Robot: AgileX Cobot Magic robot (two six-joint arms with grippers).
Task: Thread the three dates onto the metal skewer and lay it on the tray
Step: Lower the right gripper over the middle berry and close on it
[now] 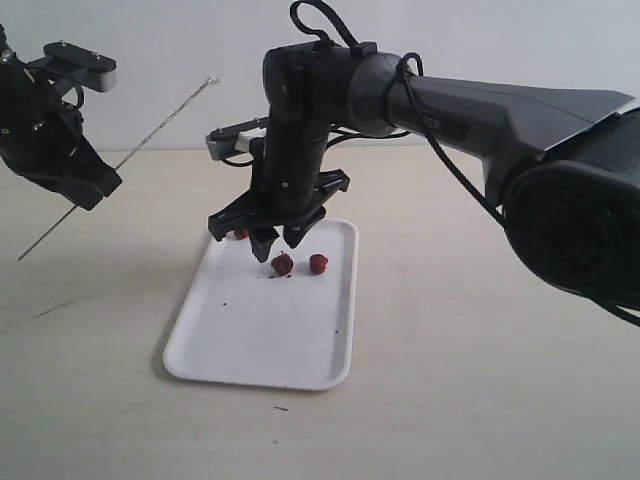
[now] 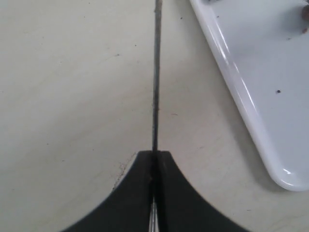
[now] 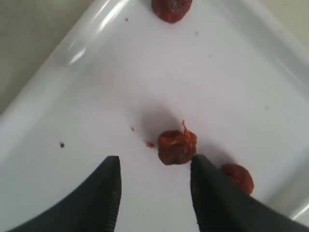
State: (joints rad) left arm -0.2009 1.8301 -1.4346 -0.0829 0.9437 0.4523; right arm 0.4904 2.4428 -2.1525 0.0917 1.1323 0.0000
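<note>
R jaws spread over tray (image 1: 260,335) | nearest date (image 3: 176,146) just ahead of gap, off-ctr toward one tip, I'd shift before closing | L jaws pinch skewer (image 2: 155,72), clear of tray

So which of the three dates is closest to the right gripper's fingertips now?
The middle date, on the tray right at the fingertips of the open right gripper. The left date and right date sit farther out in the exterior view.

I see a pale cream, matte table (image 1: 450,400) filling my view from 3 through 6 to 9 o'clock. A plain whitish wall (image 1: 180,40) stands at 12 o'clock. Soft light, faint shadows.
</note>
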